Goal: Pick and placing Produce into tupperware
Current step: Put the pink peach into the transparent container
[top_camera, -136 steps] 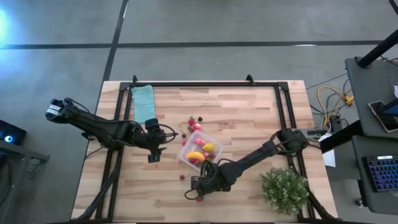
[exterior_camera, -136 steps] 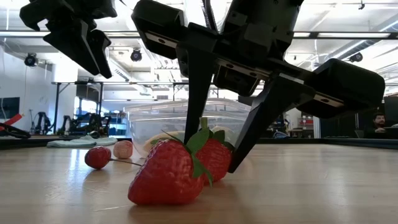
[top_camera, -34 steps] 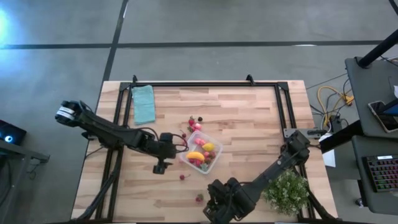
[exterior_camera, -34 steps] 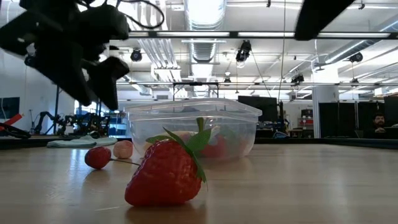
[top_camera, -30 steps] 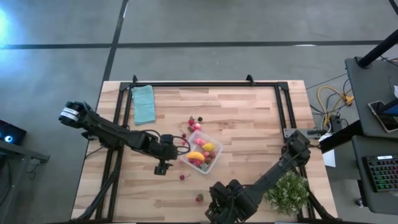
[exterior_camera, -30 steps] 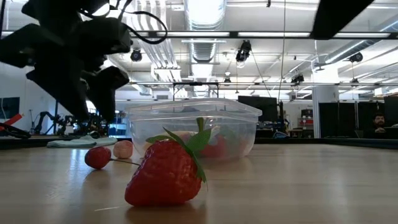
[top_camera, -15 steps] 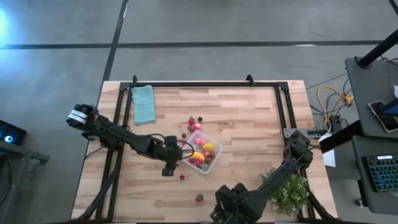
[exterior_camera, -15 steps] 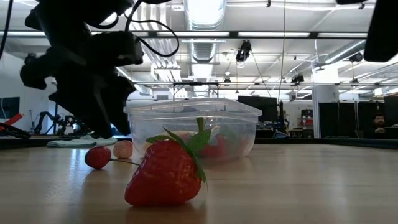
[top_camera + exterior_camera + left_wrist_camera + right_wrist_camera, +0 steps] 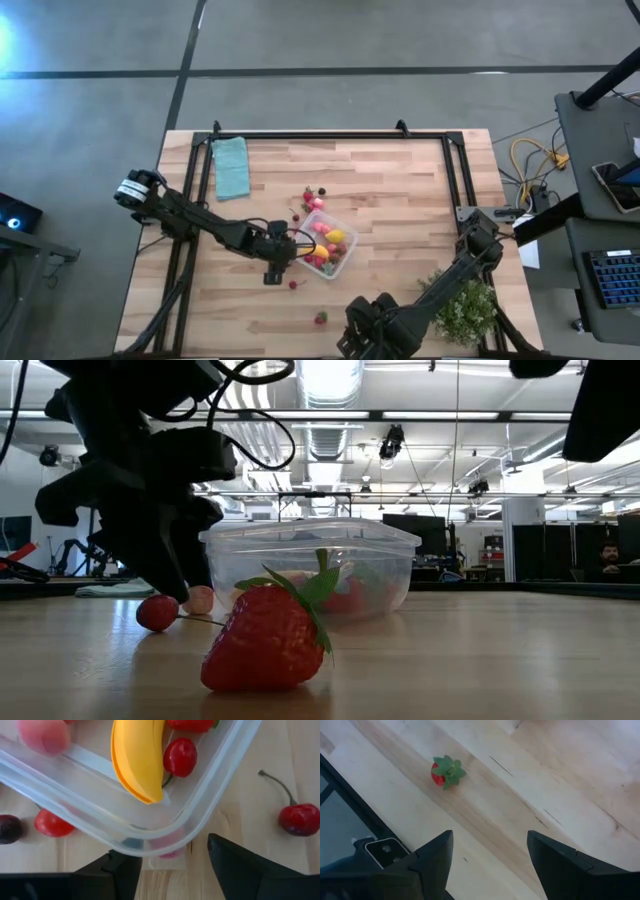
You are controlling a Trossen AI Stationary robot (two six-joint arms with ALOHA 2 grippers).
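I've got the left claw [image 9: 275, 268] down at the near-left corner of the tub [image 9: 345, 253] now, after swinging it in from the open counter [image 9: 400, 200] over the last second. Its wrist view shows the two fingers straddling the tub's rounded corner, jaws parted with nothing between them, though they are narrowing from a moment ago. Just off to one side sits a loose cherry [image 9: 299, 818] on the wood, stem up, close to the claw but not in it. Inside the tub I can see a banana [image 9: 137, 757] and another cherry [image 9: 180, 757], so part of the produce is already home. The right claw [image 9: 355, 345] has pulled back to the counter's near edge by the plant [image 9: 460, 305], jaws parted and empty, and it looks down on the strawberry [image 9: 445, 772] lying alone on the wood. My read: the right arm has cleared out so the left can work at the tub's corner, but the claw sits over the tub rim, so I would shift before closing.
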